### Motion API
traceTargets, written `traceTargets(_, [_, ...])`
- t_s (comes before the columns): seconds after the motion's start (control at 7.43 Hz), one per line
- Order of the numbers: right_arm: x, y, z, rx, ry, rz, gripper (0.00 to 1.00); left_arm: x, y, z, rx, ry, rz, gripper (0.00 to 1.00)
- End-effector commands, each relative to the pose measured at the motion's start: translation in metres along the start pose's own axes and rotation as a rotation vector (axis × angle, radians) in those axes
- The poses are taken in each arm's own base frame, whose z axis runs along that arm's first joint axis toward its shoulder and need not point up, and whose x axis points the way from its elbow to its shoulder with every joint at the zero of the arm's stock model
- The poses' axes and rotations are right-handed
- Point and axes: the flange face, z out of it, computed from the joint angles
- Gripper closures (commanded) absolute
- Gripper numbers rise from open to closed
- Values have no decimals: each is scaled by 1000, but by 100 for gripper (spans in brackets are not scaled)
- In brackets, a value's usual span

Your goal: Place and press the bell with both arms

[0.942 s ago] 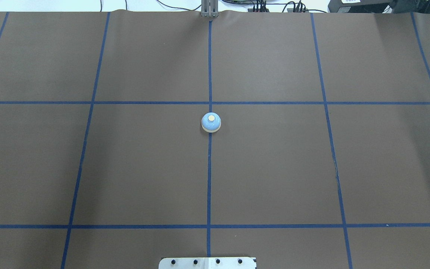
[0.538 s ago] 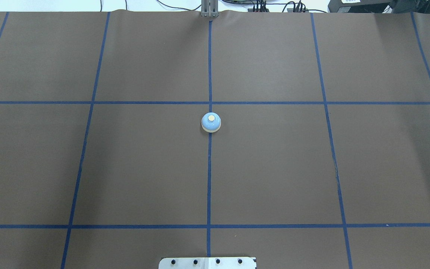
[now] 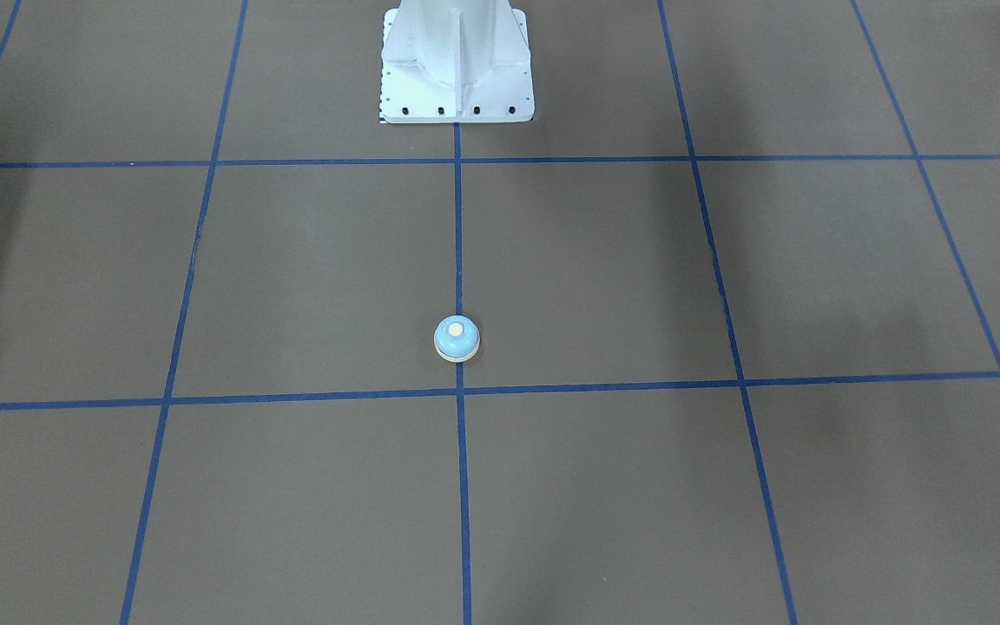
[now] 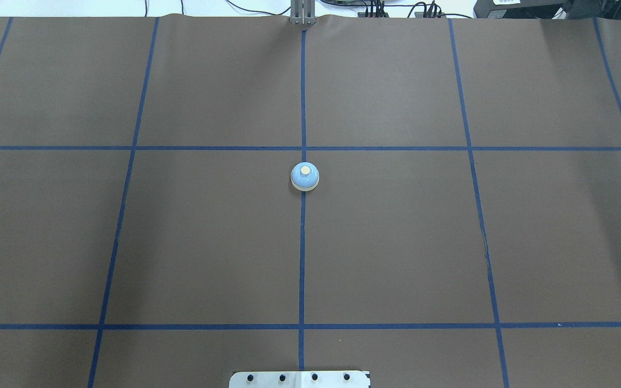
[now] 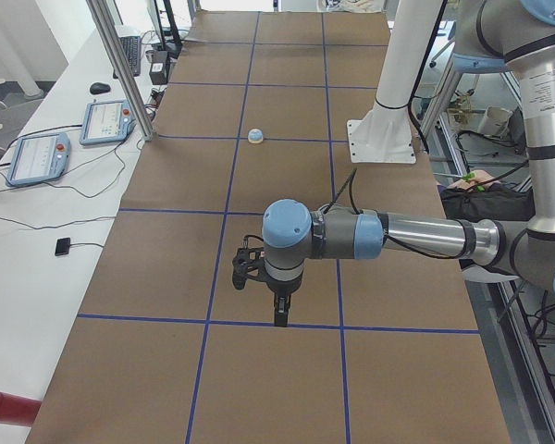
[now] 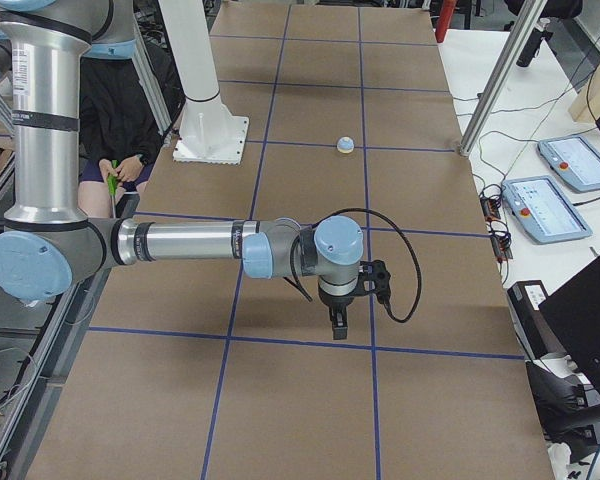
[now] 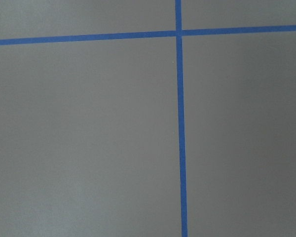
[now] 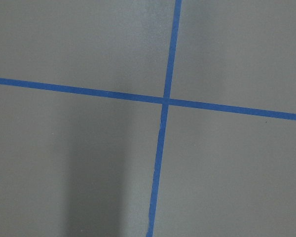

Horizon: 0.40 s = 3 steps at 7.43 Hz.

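Observation:
The light-blue bell (image 4: 305,177) with a cream button stands upright on the brown mat, on the centre tape line. It also shows in the front view (image 3: 457,338), the left side view (image 5: 255,136) and the right side view (image 6: 346,145). My left gripper (image 5: 279,314) points down over the mat far from the bell, at the table's left end. My right gripper (image 6: 340,325) points down far from the bell at the right end. Neither gripper shows in the overhead or front views, so I cannot tell whether they are open or shut. Both wrist views show only mat and tape.
The white pedestal (image 3: 457,69) stands at the robot's side of the table, its base plate (image 4: 299,379) at the overhead view's bottom edge. Blue tape lines (image 4: 303,258) grid the mat. Metal posts (image 5: 120,69) and teach pendants (image 5: 39,157) flank the far side.

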Motion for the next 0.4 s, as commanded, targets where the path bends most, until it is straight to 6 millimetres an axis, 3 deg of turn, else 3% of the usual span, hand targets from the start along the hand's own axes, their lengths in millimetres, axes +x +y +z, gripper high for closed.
traceTargets(0.0, [2,0,1,-1,3,2,0,0,0,-1,2,0,1,0])
traceTargets(0.27, [2,0,1,-1,8,1,0,0,-1,0,1,0,3,0])
